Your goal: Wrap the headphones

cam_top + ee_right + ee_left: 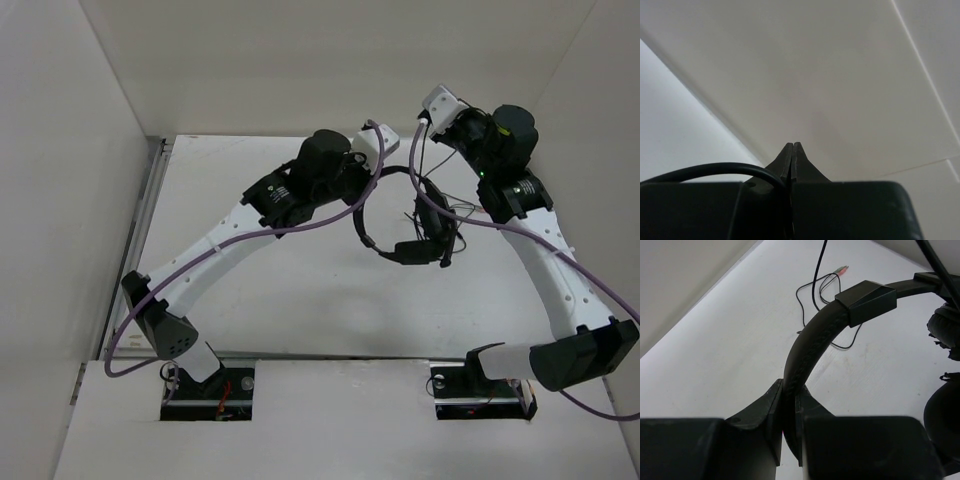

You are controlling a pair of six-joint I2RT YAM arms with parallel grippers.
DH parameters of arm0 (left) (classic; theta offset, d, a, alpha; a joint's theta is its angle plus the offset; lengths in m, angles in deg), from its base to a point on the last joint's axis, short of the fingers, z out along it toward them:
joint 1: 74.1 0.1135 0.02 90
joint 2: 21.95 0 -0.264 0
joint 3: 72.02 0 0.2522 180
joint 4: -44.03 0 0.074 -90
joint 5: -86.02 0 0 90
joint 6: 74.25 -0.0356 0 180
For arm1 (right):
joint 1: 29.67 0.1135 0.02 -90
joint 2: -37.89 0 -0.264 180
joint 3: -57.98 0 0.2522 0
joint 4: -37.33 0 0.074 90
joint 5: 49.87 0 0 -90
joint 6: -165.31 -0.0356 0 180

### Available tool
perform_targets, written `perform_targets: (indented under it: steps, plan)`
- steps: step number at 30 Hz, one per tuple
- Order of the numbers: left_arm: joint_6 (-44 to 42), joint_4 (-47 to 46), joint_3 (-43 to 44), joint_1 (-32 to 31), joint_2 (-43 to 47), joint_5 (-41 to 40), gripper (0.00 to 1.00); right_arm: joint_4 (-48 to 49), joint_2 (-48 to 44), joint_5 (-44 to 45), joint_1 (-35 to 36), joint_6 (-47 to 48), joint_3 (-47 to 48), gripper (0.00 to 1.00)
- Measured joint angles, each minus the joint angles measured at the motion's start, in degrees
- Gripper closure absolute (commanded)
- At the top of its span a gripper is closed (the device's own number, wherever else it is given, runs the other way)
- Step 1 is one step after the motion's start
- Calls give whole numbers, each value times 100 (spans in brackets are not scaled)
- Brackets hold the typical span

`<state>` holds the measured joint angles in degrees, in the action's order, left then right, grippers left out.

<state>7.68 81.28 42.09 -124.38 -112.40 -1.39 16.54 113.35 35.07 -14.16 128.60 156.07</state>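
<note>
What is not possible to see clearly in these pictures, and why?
- Top view: the grip of the left gripper on the headphones, hidden under its own wrist.
- Left wrist view: ear cups, cut by the right edge.
- Right wrist view: the cord beyond the right gripper, cut by the left edge.
- Top view: the plugs, too small.

The white table carries loose loops of thin black cord, seemingly lying flat.
</note>
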Motion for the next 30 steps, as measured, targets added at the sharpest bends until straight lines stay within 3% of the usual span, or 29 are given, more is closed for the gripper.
perform_targets:
  steps: [9,16,24,30]
  plan:
    - [109,-63,787,-229,-2,326,99,-236,-2,-678,-249,-1241,-197,100]
    - [166,-94,905,-210,-2,361,100,-330,-94,-1370,-605,-2411,-424,100]
    - [280,-96,1193,-138,-2,420,99,72,-376,-3163,-1176,-5093,-717,100]
    - [422,-83,2061,-151,-238,450,99,1276,-492,-4378,-1161,-7167,-1447,100]
